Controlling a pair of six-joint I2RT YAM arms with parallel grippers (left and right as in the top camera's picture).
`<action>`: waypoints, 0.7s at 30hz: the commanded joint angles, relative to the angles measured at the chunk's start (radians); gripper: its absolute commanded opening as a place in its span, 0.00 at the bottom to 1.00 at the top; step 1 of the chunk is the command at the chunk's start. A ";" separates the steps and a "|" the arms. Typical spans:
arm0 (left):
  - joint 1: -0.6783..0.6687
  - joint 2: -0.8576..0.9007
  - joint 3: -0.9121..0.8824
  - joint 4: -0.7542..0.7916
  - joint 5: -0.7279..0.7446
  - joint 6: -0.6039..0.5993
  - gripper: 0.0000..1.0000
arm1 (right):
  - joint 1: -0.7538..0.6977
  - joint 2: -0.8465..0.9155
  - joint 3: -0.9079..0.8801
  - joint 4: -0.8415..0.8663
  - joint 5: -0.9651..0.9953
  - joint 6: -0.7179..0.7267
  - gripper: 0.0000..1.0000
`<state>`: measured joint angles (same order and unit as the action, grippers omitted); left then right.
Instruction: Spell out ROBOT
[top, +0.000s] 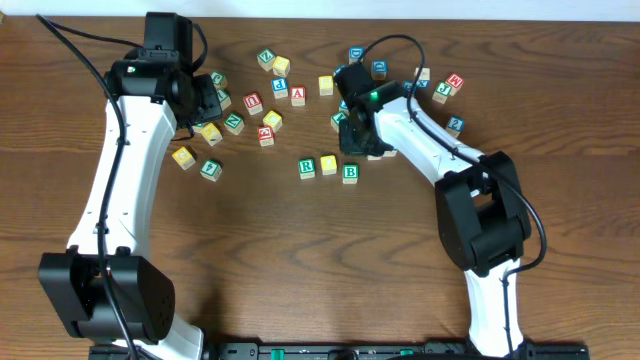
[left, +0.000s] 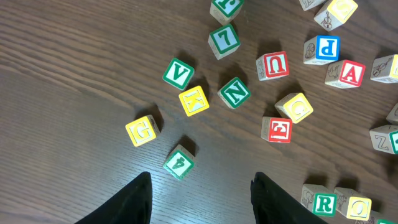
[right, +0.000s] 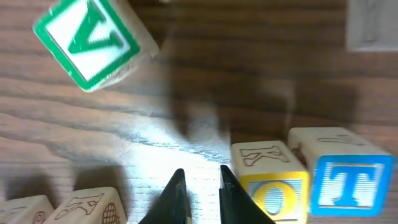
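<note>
Mid-table stand the green R cube (top: 307, 167), a yellow cube (top: 328, 165) and the green B cube (top: 350, 173) in a row. My right gripper (top: 354, 138) hovers just behind the B, its jaws nearly touching and empty (right: 200, 190). Right of its fingertips sit a yellow O cube (right: 273, 186) and the blue T cube (right: 348, 180), side by side. My left gripper (top: 212, 100) stands open and empty (left: 202, 202) over the left cluster. The R (left: 323, 202) and the yellow cube (left: 357, 206) also show at that view's bottom right.
Loose cubes lie around: green V (right: 87, 40), yellow G (left: 142, 130), yellow K (left: 194, 101), green N (left: 234, 92), red U (left: 272, 65), red E (left: 277, 129), red A (top: 297, 95). More cubes sit at the back right (top: 448, 88).
</note>
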<state>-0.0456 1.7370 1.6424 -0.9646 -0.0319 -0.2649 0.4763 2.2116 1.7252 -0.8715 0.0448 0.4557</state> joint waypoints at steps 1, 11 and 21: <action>0.002 -0.009 -0.001 -0.003 -0.005 0.002 0.51 | -0.046 -0.061 0.029 0.005 0.010 0.000 0.13; 0.002 -0.009 -0.001 -0.003 -0.005 0.002 0.51 | -0.147 -0.059 0.028 0.015 0.009 0.003 0.11; 0.002 -0.009 -0.001 -0.004 -0.005 0.002 0.50 | -0.152 -0.038 0.025 0.012 0.024 0.000 0.12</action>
<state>-0.0456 1.7370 1.6424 -0.9649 -0.0319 -0.2649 0.3241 2.1845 1.7344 -0.8585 0.0483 0.4557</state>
